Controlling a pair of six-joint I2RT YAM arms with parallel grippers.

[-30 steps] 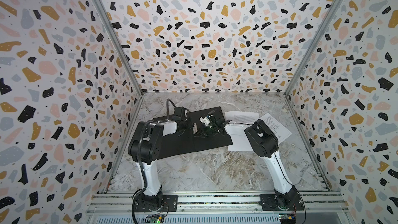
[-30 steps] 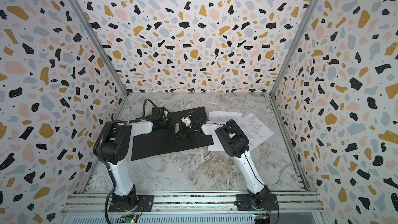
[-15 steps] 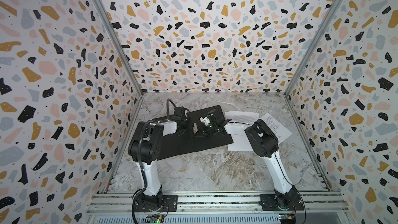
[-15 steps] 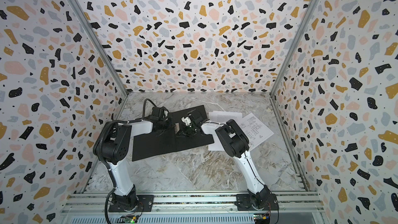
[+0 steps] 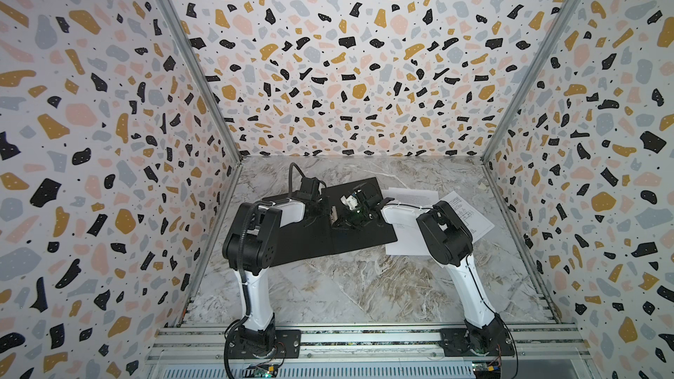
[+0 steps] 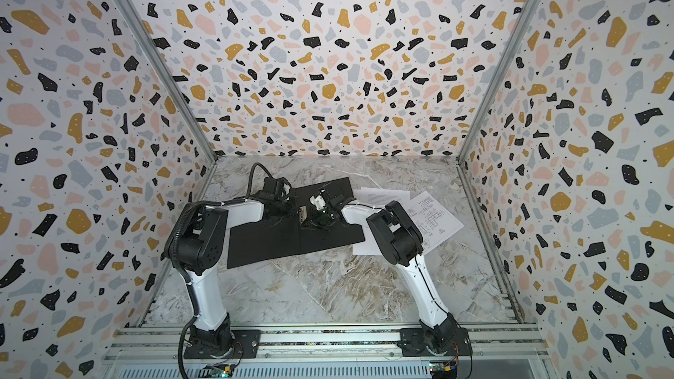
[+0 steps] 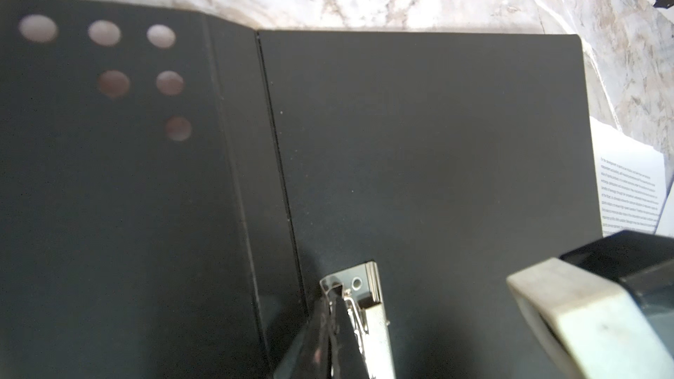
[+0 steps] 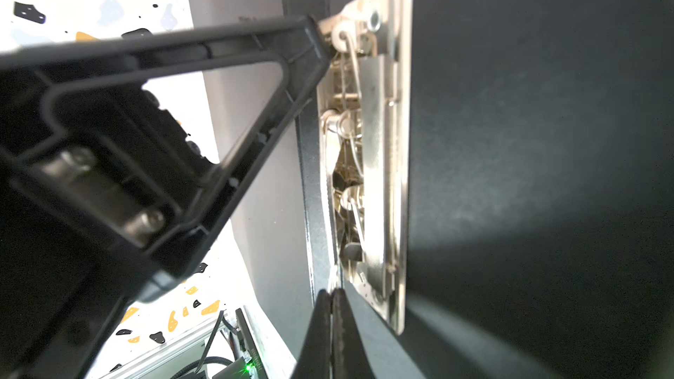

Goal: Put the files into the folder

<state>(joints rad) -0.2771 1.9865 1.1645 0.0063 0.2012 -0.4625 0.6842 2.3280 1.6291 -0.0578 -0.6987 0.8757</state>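
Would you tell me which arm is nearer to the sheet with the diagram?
Right. The right arm overlaps the diagram sheet in both top views; the left arm is at the open folder's opposite end.

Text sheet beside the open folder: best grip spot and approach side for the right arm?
Probably the near edge of the text sheet, right gripper coming from the front: it lies flat, the folder overlaps its left edge, the diagram sheet crowds its right, and that edge looks free.

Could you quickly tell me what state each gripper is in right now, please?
Left gripper: shut, tips at the folder's metal clip; grip unclear.
Right gripper: shut, tips at the clip's other end; grip unclear.
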